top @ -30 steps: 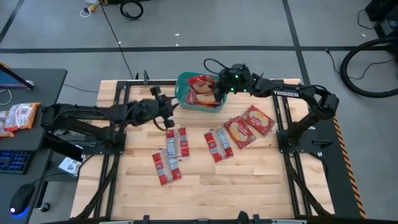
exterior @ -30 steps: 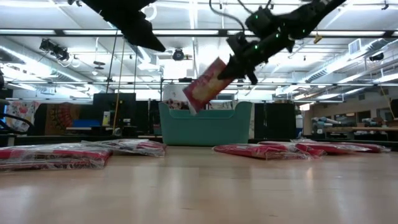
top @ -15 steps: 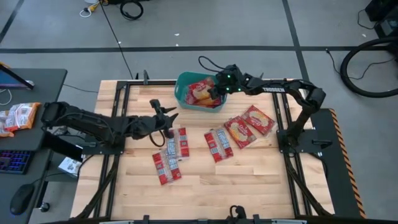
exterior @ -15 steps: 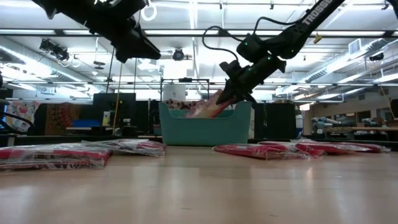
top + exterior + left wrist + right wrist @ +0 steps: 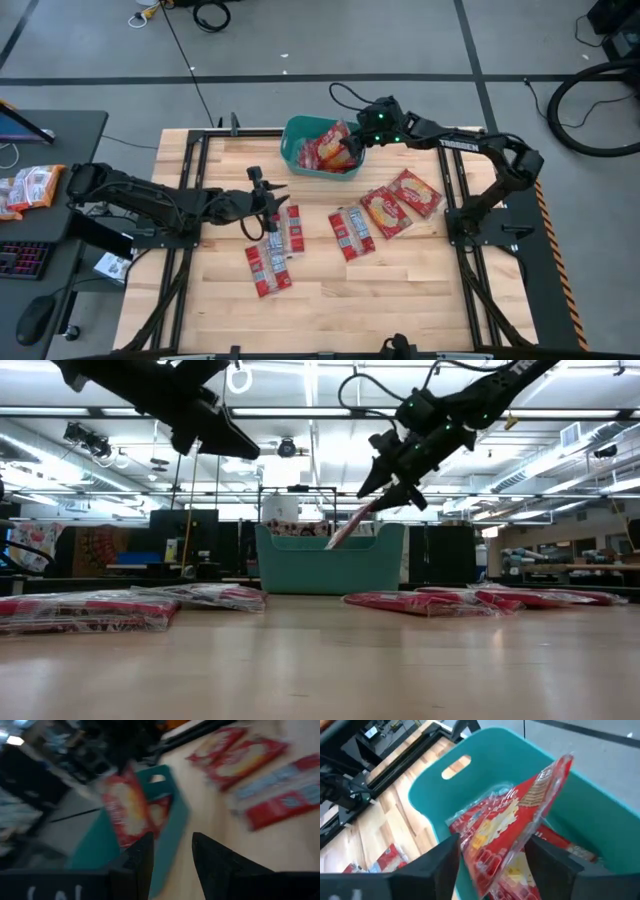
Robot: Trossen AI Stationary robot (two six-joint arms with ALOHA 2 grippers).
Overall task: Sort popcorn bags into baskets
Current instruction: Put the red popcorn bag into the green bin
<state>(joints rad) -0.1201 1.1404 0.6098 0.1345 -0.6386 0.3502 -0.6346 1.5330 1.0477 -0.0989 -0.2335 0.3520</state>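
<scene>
**Packet tilted over the teal basket, right jaws spread**

In the upper middle of the high view, the right gripper (image 5: 352, 147) hangs over the teal basket (image 5: 296, 130) at the counter's (image 5: 400, 290) far edge. Its jaws stand open on either side of a squarish popcorn bag (image 5: 515, 832), which leans tilted into the basket on other red packets. Whether the jaws touch it cannot be told.

Left of centre, the left gripper (image 5: 268, 195) hovers above the narrow popcorn bags (image 5: 272, 250), jaws partly open and empty. One more narrow bag lies at the centre, and two squarish ones (image 5: 400, 203) lie right of it.
</scene>
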